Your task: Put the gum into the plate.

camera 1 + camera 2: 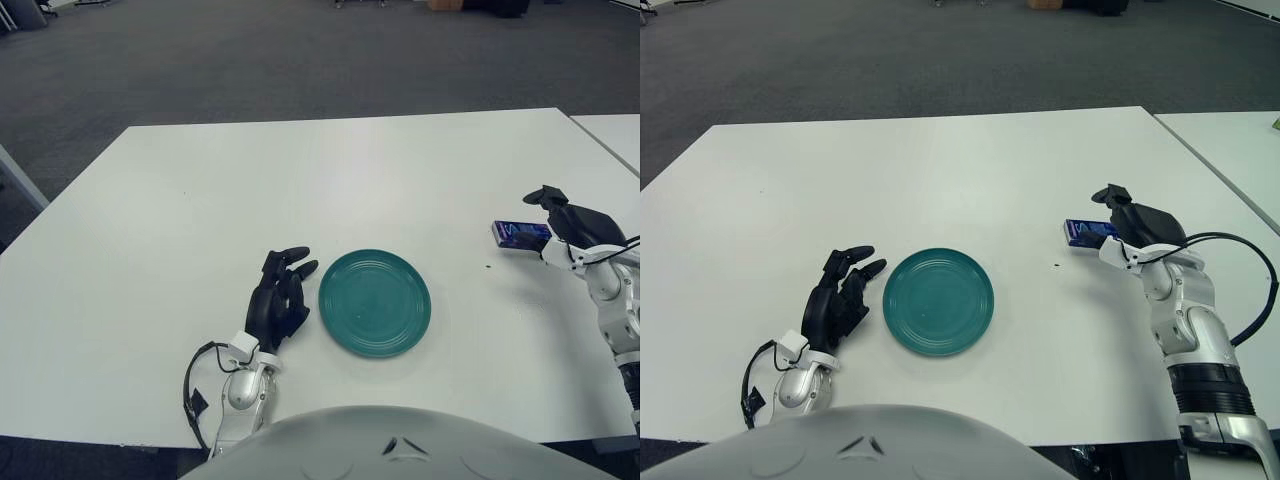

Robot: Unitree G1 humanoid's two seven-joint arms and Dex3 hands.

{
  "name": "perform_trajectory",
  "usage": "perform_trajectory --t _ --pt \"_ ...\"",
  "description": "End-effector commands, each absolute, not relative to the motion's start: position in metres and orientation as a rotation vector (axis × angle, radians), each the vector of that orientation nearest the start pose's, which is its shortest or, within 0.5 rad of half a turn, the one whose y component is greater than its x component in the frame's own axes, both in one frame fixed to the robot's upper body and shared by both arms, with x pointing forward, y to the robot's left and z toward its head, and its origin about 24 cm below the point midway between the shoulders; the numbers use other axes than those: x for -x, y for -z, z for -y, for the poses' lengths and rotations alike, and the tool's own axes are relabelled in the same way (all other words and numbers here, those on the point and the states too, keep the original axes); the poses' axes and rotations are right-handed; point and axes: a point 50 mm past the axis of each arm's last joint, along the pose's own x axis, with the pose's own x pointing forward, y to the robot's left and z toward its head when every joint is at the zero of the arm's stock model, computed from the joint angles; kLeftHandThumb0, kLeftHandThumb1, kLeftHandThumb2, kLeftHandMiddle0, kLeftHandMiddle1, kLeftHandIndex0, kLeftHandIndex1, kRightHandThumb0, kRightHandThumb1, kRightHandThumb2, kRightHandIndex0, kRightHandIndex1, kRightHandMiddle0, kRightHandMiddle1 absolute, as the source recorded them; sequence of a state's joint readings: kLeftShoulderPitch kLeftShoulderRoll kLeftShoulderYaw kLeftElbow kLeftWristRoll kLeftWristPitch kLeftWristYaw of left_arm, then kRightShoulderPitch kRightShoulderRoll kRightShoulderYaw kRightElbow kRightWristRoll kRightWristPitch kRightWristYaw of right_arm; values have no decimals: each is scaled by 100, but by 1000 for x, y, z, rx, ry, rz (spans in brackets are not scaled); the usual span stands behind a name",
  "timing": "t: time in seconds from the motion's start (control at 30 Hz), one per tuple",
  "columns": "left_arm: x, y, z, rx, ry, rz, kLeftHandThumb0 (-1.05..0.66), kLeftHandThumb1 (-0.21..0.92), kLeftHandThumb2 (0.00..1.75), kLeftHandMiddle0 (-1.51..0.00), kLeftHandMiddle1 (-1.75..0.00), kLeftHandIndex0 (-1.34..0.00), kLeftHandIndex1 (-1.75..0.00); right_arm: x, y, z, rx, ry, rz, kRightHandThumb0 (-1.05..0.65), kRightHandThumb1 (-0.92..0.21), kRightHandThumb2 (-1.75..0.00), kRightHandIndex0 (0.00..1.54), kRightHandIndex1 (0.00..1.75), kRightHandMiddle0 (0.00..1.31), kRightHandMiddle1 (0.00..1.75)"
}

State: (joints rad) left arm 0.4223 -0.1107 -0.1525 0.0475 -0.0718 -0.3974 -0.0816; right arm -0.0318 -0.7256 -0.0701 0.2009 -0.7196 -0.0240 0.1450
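A teal plate (375,302) sits on the white table (300,180), near the front middle. A small blue gum pack (1084,233) lies flat on the table to the right of the plate, well apart from it. My right hand (1120,218) is at the pack's right end and covers that end. One finger (1108,193) is raised above the pack, and I see no closed grasp. My left hand (282,295) shows just left of the plate, fingers relaxed and holding nothing.
A second white table (615,135) stands at the right with a narrow gap between the two. Grey carpet lies beyond the far edge. A black cable (1250,270) loops off my right forearm.
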Motion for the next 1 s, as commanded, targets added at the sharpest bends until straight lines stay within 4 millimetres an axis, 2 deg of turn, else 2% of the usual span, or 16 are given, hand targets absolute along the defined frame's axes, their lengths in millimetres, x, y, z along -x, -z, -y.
perform_trajectory --t 0.0,0.1,0.27,0.6,0.97 --pt "-154 23 -118 211 33 -114 -79 92 77 -42 -70 -14 -110 -262 -73 325 1448 -44 -297 -85 -92 -61 34 0 0 77" --pt "-155 24 -118 219 37 -111 -77 92 76 -42 -72 -14 -111 -269 -65 334 1463 -59 -336 -85 -92 -60 34 0 0 76" --pt "-155 24 -119 228 45 -104 -75 92 74 -41 -74 -13 -111 -273 -59 337 1483 -92 -368 -84 -92 -59 34 0 0 74" --pt "-155 24 -120 233 44 -96 -73 92 73 -39 -75 -12 -110 -276 -43 332 1476 -150 -432 -83 -92 -61 28 0 0 64" --pt "-156 23 -123 230 32 -96 -72 92 72 -38 -77 -13 -113 -276 -23 328 1479 -182 -468 -83 -92 -62 28 0 0 63"
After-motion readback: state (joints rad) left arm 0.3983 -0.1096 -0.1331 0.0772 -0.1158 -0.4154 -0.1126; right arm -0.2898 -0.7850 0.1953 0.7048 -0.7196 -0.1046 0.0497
